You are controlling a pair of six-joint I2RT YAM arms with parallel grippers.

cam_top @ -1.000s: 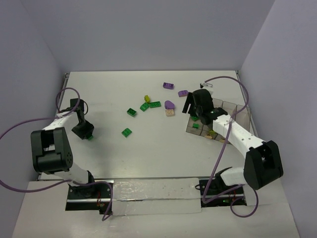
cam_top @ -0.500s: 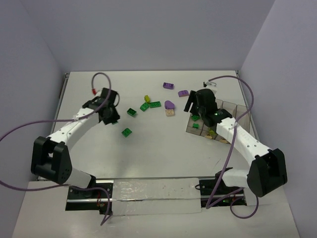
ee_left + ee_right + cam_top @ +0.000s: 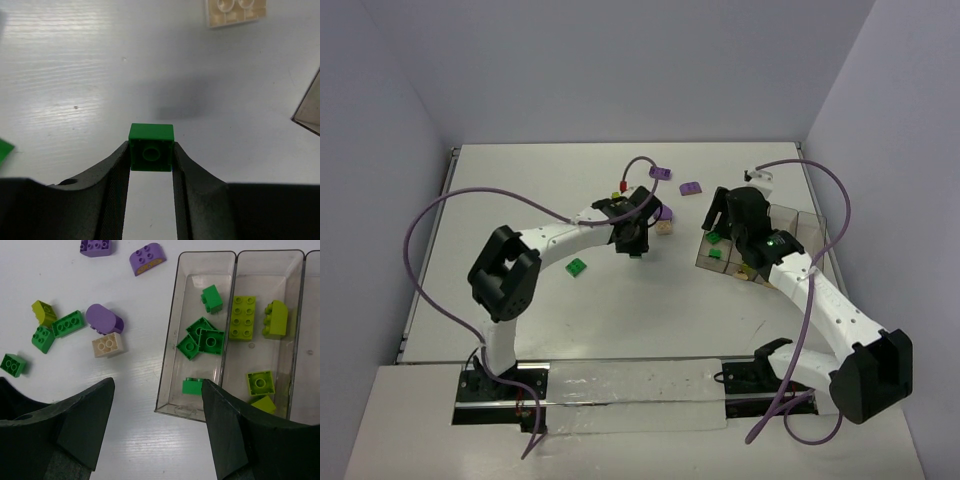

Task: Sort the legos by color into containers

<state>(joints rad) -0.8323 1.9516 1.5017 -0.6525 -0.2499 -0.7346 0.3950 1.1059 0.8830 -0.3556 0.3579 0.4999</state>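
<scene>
Bricks are split between the table [image 3: 520, 200] and the containers [image 3: 790, 222], which sit at 3 o'clock of the table's middle in the top view. The left gripper [image 3: 151, 156] is clamped on a dark green brick [image 3: 151, 135], one finger on each side and its hollow underside facing the wrist camera. The brick hangs above bare table with a shadow under it. In that view the tan brick [image 3: 235, 12] lies toward 1 o'clock and a bin corner shows at 3 o'clock. The right gripper [image 3: 157, 390] has its jaws wide apart with nothing between them, over the near end of the first bin [image 3: 172, 315]. That bin holds several dark green bricks [image 3: 211, 341]. The second bin [image 3: 299, 340], at 3 o'clock of it, holds yellow-green bricks [image 3: 242, 317]. Loose pieces lie at 9 to 11 o'clock of the first bin: a purple cylinder [image 3: 104, 319] touching the tan brick, two purple bricks [image 3: 147, 259] farther off, a yellow-green one [image 3: 44, 312] and three green ones [image 3: 69, 323]. In the top view a lone green brick [image 3: 577, 266] sits at 8 o'clock of the left gripper, well apart.
</scene>
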